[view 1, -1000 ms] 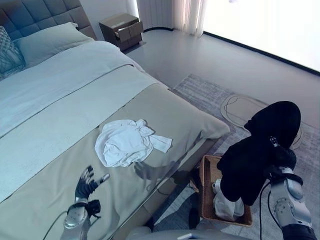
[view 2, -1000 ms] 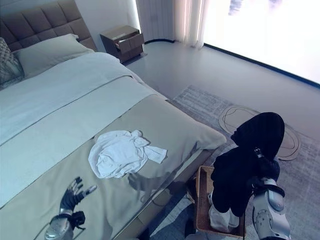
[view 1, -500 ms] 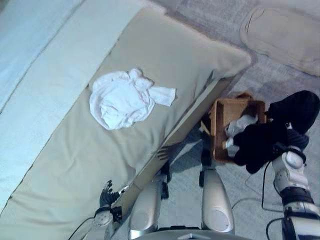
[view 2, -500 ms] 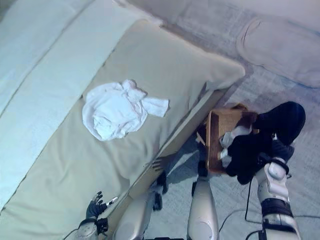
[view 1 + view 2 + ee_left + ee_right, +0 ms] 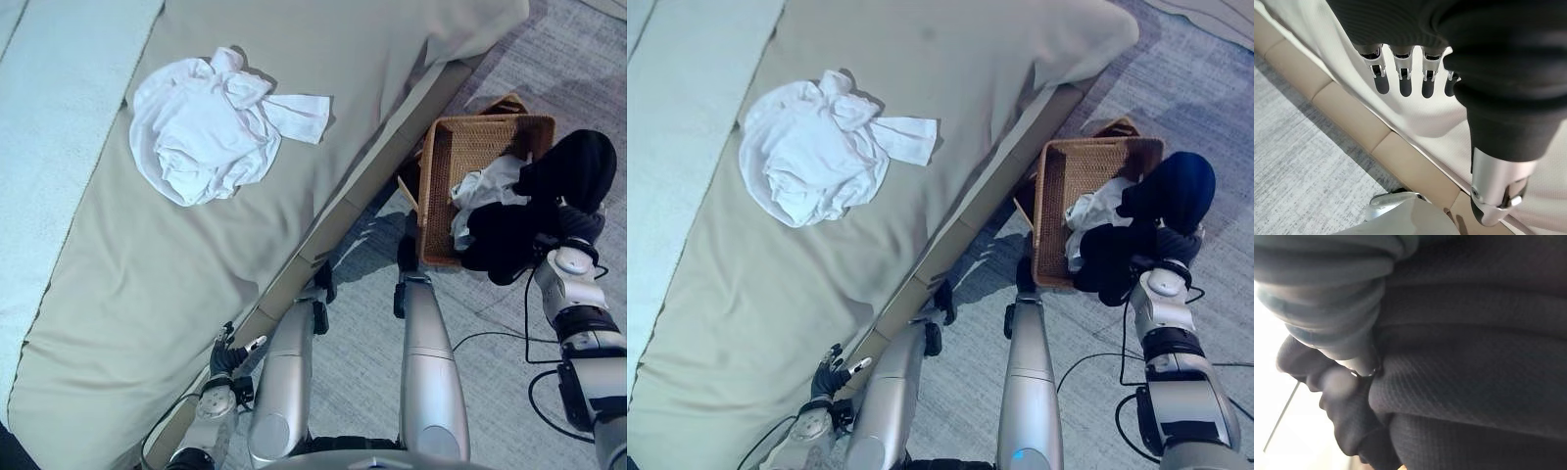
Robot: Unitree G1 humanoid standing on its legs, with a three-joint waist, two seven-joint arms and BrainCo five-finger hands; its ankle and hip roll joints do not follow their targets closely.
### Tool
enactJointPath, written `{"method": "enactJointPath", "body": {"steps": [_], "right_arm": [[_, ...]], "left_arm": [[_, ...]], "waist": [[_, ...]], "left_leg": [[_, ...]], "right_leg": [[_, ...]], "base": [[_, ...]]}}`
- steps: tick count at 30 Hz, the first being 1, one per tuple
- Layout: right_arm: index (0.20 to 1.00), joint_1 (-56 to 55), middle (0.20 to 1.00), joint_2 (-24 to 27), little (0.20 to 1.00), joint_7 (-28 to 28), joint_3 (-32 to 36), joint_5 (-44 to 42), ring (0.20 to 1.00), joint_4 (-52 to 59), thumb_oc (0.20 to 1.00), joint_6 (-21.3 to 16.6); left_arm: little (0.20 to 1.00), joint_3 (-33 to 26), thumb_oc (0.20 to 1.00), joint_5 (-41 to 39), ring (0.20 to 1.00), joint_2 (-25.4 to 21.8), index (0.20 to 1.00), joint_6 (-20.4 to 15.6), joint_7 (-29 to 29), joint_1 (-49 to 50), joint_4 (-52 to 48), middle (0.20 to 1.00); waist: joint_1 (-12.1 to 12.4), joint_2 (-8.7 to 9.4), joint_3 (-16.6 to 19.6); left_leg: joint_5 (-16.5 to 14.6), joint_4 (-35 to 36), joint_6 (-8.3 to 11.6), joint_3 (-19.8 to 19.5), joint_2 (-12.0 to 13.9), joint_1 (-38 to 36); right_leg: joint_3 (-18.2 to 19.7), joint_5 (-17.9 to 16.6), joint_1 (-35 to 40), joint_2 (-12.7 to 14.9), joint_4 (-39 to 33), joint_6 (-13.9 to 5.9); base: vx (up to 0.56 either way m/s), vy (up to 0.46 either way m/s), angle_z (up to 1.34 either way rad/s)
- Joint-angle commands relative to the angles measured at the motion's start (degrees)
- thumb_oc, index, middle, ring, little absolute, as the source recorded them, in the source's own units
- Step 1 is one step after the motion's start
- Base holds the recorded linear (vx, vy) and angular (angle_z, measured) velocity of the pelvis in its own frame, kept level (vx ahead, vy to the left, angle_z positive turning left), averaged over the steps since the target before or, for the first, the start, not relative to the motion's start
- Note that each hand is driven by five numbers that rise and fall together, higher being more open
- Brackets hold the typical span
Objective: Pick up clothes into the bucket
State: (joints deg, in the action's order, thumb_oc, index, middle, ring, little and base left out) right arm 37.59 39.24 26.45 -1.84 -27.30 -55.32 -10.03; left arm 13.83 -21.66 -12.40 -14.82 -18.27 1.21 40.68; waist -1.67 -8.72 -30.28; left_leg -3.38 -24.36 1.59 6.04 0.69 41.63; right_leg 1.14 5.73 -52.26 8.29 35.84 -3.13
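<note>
The black garment (image 5: 549,211), a thick knit-looking cloth bunched into rounded folds, hangs over the right-hand rim of the basket (image 5: 443,157) and partly into it. The right hand (image 5: 1349,372) is buried in this cloth; in the right wrist view a finger lies wrapped in dark ribbed-weave fabric, and the fingers are curled round it, gripping it. Beneath and beside the black cloth, inside the basket, lies a crumpled white cloth (image 5: 482,191), touching the dark one.

The basket is rectangular, woven from brown wicker with a tight, fine weave on its inner walls, and stands on the floor just beside the foot corner of the bed (image 5: 137,323). A grey rug (image 5: 500,392) with a faint streaked pattern lies under it.

On the bed, well apart from the basket, a white shirt (image 5: 211,127) lies in a rumpled, roughly round heap with one sleeve sticking out toward the bed's edge. It rests on a smooth beige cover; a paler, lightly textured sheet (image 5: 59,137) shows beside that.

The left hand (image 5: 231,354) hangs low at the bed's side, fingers straight and relaxed, grasping nothing; its wrist view shows the dark fingertips (image 5: 1382,84) before the beige cover and the padded tan bed frame (image 5: 1386,156).

No writing can be read.
</note>
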Motion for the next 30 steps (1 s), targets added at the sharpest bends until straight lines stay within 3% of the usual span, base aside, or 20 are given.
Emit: {"method": "enactJointPath", "body": {"steps": [1,2,8,16,24,27,28,29,30], "right_arm": [[0.2,1.5,0.2,6.1,0.2,2.8,-1.5,2.3,0.2,-2.3,0.2,-0.9],[1.0,2.9,1.0,7.0,1.0,3.3,-3.2,3.7,1.0,-4.7,1.0,0.2],[1.0,5.9,1.0,8.1,1.0,1.7,-7.8,7.3,1.0,-10.4,1.0,3.1],[1.0,4.9,1.0,5.8,1.0,0.5,-8.3,7.5,1.0,-10.9,1.0,2.6],[1.0,-3.4,1.0,-2.5,1.0,-0.5,-4.9,5.8,1.0,-9.4,1.0,1.6],[1.0,-9.4,1.0,-7.6,1.0,-0.1,-3.5,5.7,1.0,-4.5,1.0,0.5],[1.0,-14.0,1.0,-9.8,1.0,-0.8,-2.7,6.8,1.0,1.0,1.0,-0.4],[1.0,-14.5,1.0,-9.9,1.0,-0.8,-2.8,6.8,1.0,1.0,1.0,-0.4],[1.0,-16.4,1.0,-11.1,1.0,-0.8,-2.1,7.1,1.0,3.3,1.0,-1.1]], "left_arm": [[1.0,1.6,1.0,-2.4,1.0,-1.2,1.0,-1.6,-2.2,1.2,-1.0,1.0],[1.0,2.4,1.0,-2.4,1.0,-1.1,1.0,-1.5,-2.7,1.0,-1.5,1.0],[1.0,3.9,1.0,-2.5,1.0,-0.9,1.0,-1.3,-3.5,0.4,-1.8,1.0],[1.0,3.7,1.0,-2.7,1.0,-0.9,1.0,-1.4,-3.8,-1.1,-1.3,1.0],[1.0,-0.2,1.0,-1.9,1.0,-1.5,1.0,-1.7,-5.7,-3.8,-0.6,1.0],[1.0,-3.5,1.0,1.5,1.0,-3.9,1.0,-1.8,-8.7,-5.1,-3.7,1.0],[1.0,-6.8,1.0,5.3,1.0,-6.8,1.0,-1.5,-11.2,-6.2,-7.6,1.0],[1.0,-6.7,1.0,5.4,1.0,-6.8,1.0,-1.5,-11.2,-5.8,-7.6,1.0],[1.0,-8.3,1.0,7.7,1.0,-8.6,1.0,-1.2,-12.7,-6.5,-9.3,1.0]], "waist": [[0.0,0.05,0.5],[0.0,-0.21,0.5],[0.1,-0.37,0.5],[0.0,-0.25,0.5],[-0.7,1.34,0.5],[-1.1,2.64,0.5],[-1.6,3.68,0.5],[-1.5,3.6,0.5],[-1.9,4.25,0.5]], "left_leg": [[-5.3,-7.7,-0.21,0.4,-1.3,1.4],[-4.8,-7.0,0.0,0.4,-1.4,1.9],[-3.5,-4.6,0.33,0.1,-1.6,2.4],[-2.3,-1.4,0.42,-0.4,-1.8,1.1],[-1.3,1.7,0.82,-1.6,-1.6,-2.7],[-0.4,3.9,1.06,-2.3,-1.0,-4.6],[2.2,5.7,1.18,-2.5,-0.8,-4.8],[0.4,5.5,1.46,-3.0,-0.7,-6.1],[2.4,6.2,1.4,-2.7,-0.8,-5.5]], "right_leg": [[-0.5,1.4,2.5,-0.1,-1.4,-0.43],[-0.7,1.2,1.7,0.1,-1.6,-0.47],[-1.3,0.4,1.0,0.1,-3.1,-0.57],[-1.8,-0.4,2.0,0.1,-5.5,-1.09],[-3.3,-1.5,6.5,-0.5,-9.4,-1.45],[-4.2,-2.3,8.9,-0.9,-11.8,-1.67],[-5.3,-4.7,9.9,-0.9,-14.1,-1.38],[-5.0,-2.9,11.1,-1.1,-13.5,-1.77],[-5.7,-4.9,11.0,-0.9,-15.0,-1.43]], "base": [[-0.01,-0.033,0.03],[0.0,0.0,0.0],[0.0,-0.007,0.03],[0.0,0.0,0.0],[0.0,-0.02,0.07],[-0.02,-0.057,0.09],[0.0,-0.064,-0.01],[-0.08,-0.064,-0.06],[0.01,-0.032,0.02]]}}
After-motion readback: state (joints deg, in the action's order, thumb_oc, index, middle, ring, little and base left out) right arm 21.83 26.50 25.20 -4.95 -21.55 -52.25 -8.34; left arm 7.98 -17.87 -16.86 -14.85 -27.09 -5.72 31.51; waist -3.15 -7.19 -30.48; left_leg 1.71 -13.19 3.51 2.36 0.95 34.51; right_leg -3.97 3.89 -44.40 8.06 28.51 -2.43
